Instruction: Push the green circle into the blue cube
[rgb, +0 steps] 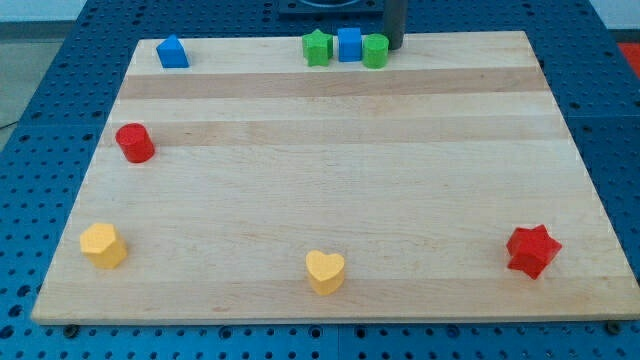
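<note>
The green circle stands at the top edge of the wooden board, touching the right side of the blue cube. A green star sits just off the cube's left side. My tip is a dark rod coming down from the view's top, right beside the green circle on its right, touching or nearly touching it.
A blue triangular block is at the top left. A red cylinder is at the left edge. A yellow hexagon is at the bottom left, a yellow heart at bottom centre, a red star at bottom right.
</note>
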